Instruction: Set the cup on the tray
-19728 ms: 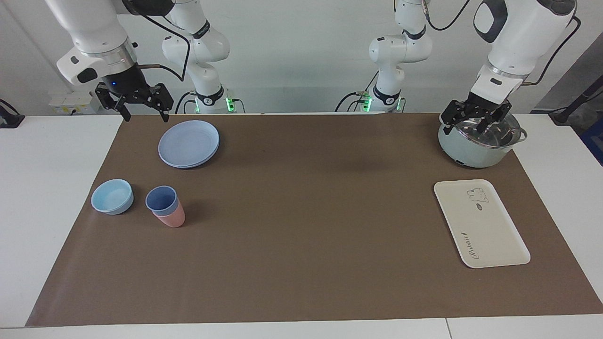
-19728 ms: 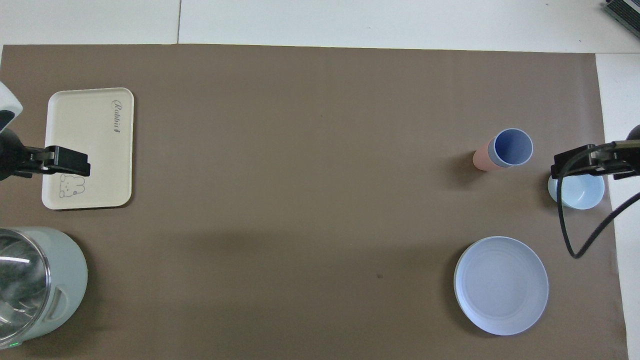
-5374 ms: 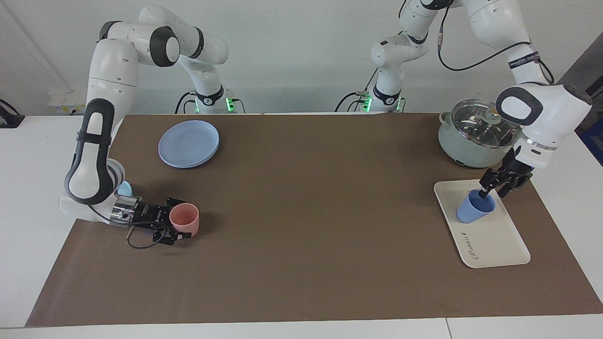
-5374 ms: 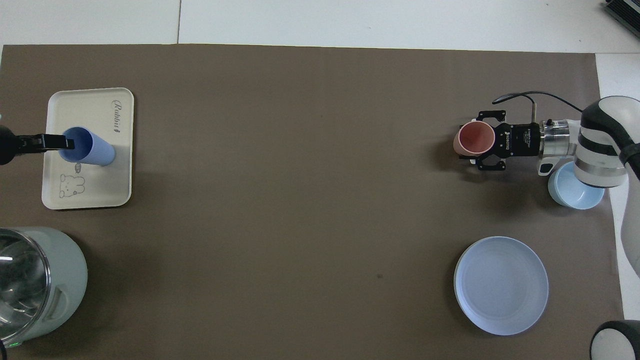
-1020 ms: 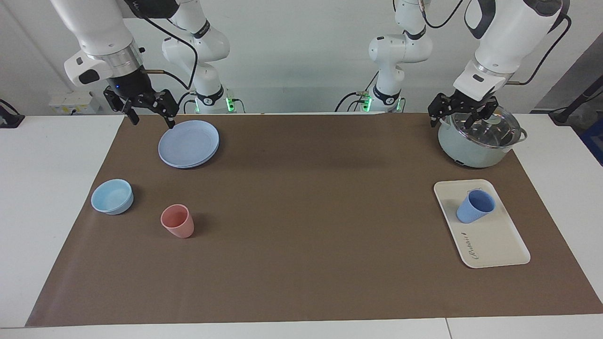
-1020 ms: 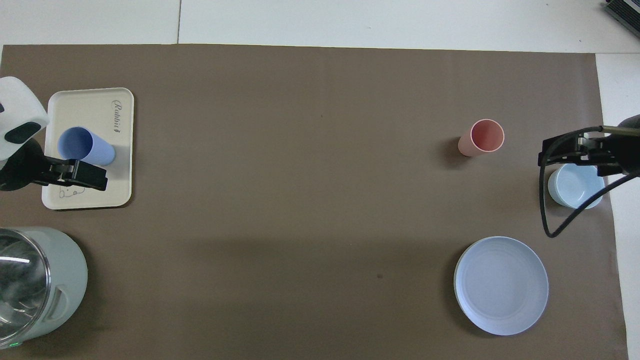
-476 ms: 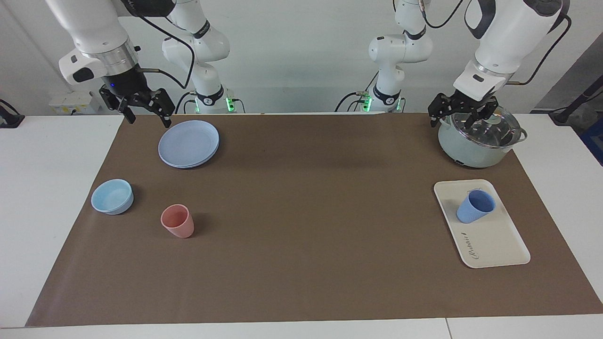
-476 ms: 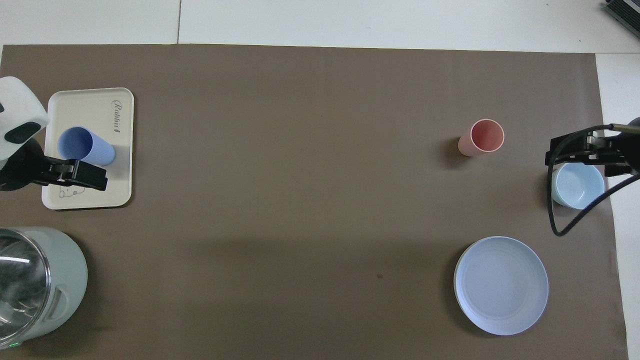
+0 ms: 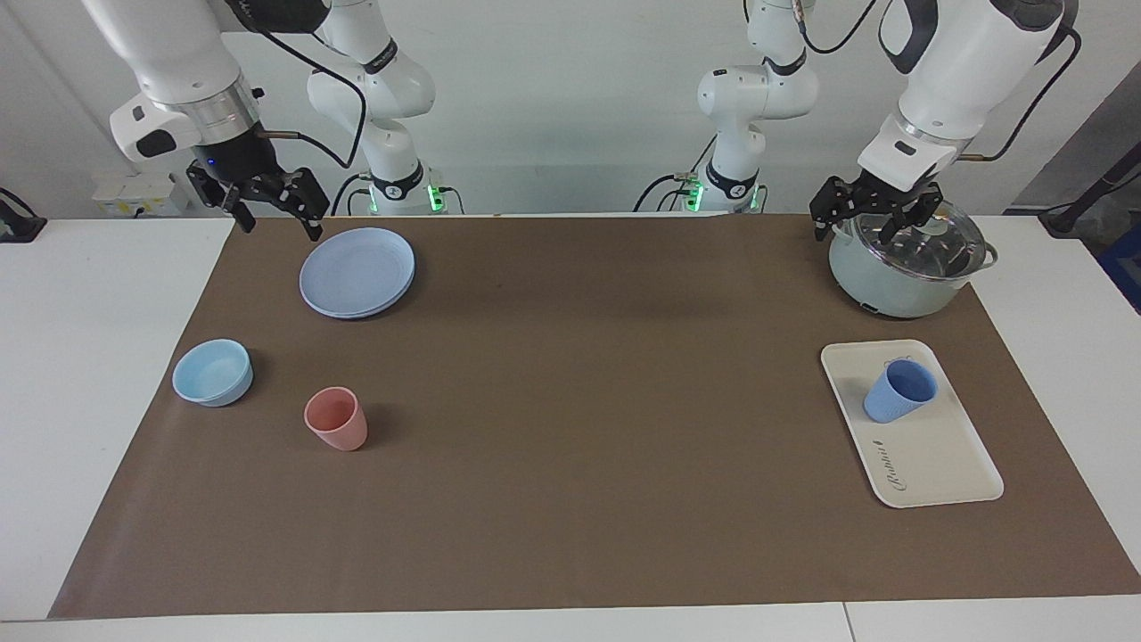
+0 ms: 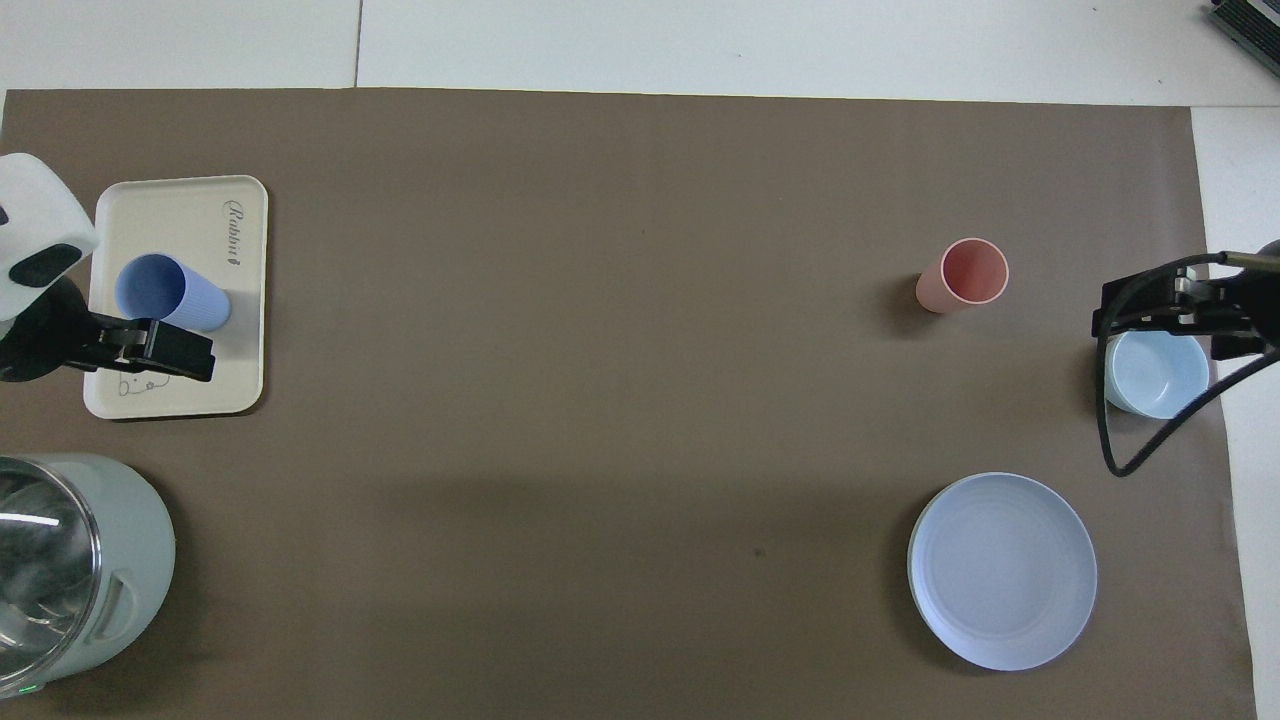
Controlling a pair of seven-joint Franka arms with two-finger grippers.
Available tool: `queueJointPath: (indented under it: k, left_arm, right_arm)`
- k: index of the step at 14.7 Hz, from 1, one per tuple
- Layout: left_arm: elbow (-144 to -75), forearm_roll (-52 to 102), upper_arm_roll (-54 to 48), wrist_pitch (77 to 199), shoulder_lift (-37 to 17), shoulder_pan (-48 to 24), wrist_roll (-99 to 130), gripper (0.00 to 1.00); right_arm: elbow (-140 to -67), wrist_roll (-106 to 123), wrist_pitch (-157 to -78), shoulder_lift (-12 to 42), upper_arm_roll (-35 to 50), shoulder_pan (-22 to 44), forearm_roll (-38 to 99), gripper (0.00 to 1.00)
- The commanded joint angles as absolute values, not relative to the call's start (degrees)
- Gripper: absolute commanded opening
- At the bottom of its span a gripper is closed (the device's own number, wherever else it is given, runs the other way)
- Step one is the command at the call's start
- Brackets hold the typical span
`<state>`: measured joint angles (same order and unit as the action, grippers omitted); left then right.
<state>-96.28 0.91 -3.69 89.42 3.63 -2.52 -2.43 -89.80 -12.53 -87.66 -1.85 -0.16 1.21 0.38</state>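
Observation:
The periwinkle-blue cup (image 9: 898, 390) stands upright on the cream-white tray (image 9: 931, 459), at the tray's end nearer the robots, partly over the bear drawing. It also shows in the overhead view (image 10: 170, 293) on the tray (image 10: 190, 215). My left gripper (image 9: 875, 228) is open and empty, raised near the tray, apart from the cup; the overhead view shows it (image 10: 155, 350) too. My right gripper (image 9: 276, 219) is open and empty, raised near the light-blue bowl; it shows at the overhead view's edge (image 10: 1165, 305).
A salmon-pink tumbler (image 9: 336, 419) and a light-blue bowl (image 9: 212, 372) stand toward the right arm's end. The round blue plate (image 9: 357, 271) lies nearer the robots. A lidded pale-green pot (image 9: 891, 281) stands near the tray, closer to the robots.
The right gripper has barely moved. The left gripper has shifted slightly, the cup has moved onto the tray, and the tray has not moved.

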Motion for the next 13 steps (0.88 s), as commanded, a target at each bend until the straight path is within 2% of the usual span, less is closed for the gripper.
queueJointPath:
  k: [1, 5, 8, 13]
  left_arm:
    - [-97.0, -0.1, -3.9, 89.9, 4.4, -2.3, -2.7, 1.0]
    - [-97.0, -0.1, -3.9, 89.9, 4.4, -2.3, -2.7, 1.0]
    - [-96.4, -0.1, -3.9, 91.6, 4.0, -2.6, -2.6, 1.0]
    - [-96.3, -0.1, -4.0, 93.7, 4.3, -2.3, -2.6, 1.0]
  right_arm:
    - [-89.6, -11.7, -85.8, -1.9, 3.9, -3.0, -0.2, 1.0]
    - [-89.6, -11.8, -85.5, -1.9, 2.1, -0.4, -0.3, 1.0]
    - [-89.6, -11.8, -85.3, -2.0, -3.7, 5.3, -0.3, 1.0]
    - [-89.6, -11.6, -85.3, -1.9, -3.7, 4.8, -0.2, 1.0]
